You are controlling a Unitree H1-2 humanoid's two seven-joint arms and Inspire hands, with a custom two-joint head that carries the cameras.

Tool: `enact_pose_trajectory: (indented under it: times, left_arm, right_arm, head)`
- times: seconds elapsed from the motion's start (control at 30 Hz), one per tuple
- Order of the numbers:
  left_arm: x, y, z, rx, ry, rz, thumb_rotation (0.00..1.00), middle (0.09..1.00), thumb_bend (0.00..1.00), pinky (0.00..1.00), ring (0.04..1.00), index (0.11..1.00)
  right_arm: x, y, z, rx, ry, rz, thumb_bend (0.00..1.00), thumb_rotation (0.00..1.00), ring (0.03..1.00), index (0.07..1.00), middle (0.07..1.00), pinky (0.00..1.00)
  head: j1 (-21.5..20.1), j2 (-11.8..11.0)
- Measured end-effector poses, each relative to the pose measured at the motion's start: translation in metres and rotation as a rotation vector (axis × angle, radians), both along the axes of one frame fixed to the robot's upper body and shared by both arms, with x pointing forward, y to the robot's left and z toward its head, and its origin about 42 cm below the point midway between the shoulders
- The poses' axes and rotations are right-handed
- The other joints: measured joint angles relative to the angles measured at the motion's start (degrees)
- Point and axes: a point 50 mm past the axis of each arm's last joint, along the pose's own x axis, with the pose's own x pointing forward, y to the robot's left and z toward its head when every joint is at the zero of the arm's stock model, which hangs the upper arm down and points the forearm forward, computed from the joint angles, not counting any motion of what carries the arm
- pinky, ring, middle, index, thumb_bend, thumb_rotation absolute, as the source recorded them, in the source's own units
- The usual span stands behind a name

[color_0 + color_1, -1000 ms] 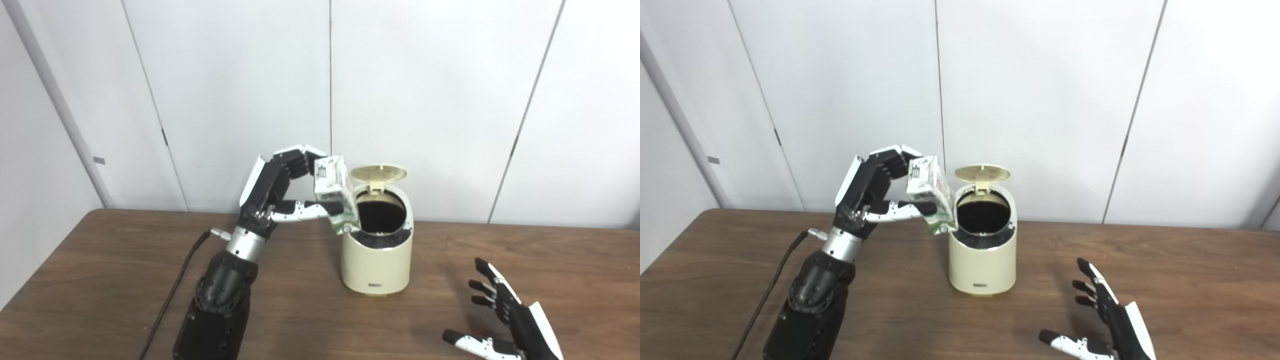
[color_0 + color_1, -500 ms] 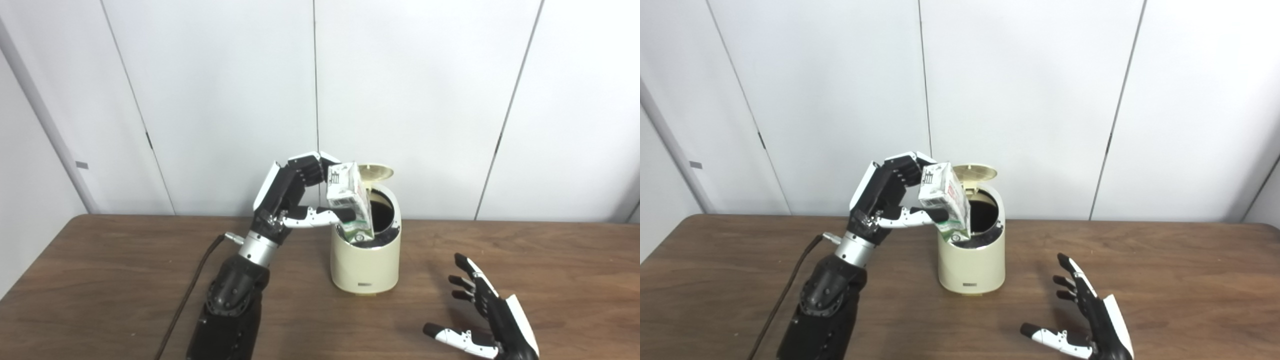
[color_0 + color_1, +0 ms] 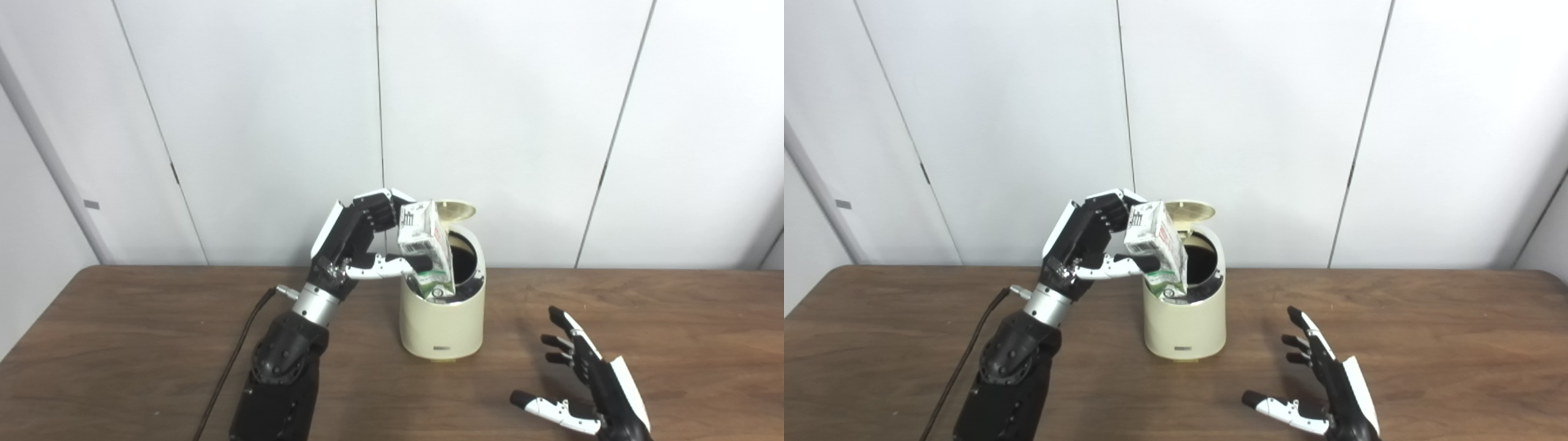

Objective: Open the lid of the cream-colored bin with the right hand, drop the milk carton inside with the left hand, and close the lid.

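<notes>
Left robot hand (image 3: 358,245) pinches the milk carton (image 3: 425,248) mid-body over the open bin (image 3: 442,318); looks light, crushable card, gentle side grip; right robot hand (image 3: 588,392) splayed, empty

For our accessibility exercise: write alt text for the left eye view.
The left hand holds a tilted carton over the open bin, its lid up. The right hand is held open above the table.

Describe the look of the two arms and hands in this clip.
Both hands, left hand and right hand, have black fingers, a white back plate and a white thumb with a black tip. The left arm has a silver wrist ring, a bulky black forearm and a dark cable trailing along the table.
</notes>
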Motion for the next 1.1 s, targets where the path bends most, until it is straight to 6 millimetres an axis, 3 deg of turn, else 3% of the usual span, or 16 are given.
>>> enact_pose_trajectory:
  times: [1.1]
  left_arm:
    - [0.018, 0.003, -0.017, -0.026, 0.104, 0.097, 0.00, 0.481, 0.50, 0.47, 0.445, 0.519]
  right_arm:
    - [-0.001, 0.006, 0.003, 0.010, -0.014, 0.011, 0.79, 0.30, 0.826, 0.915, 0.932, 0.77]
  head:
    - [-0.53, 0.18]
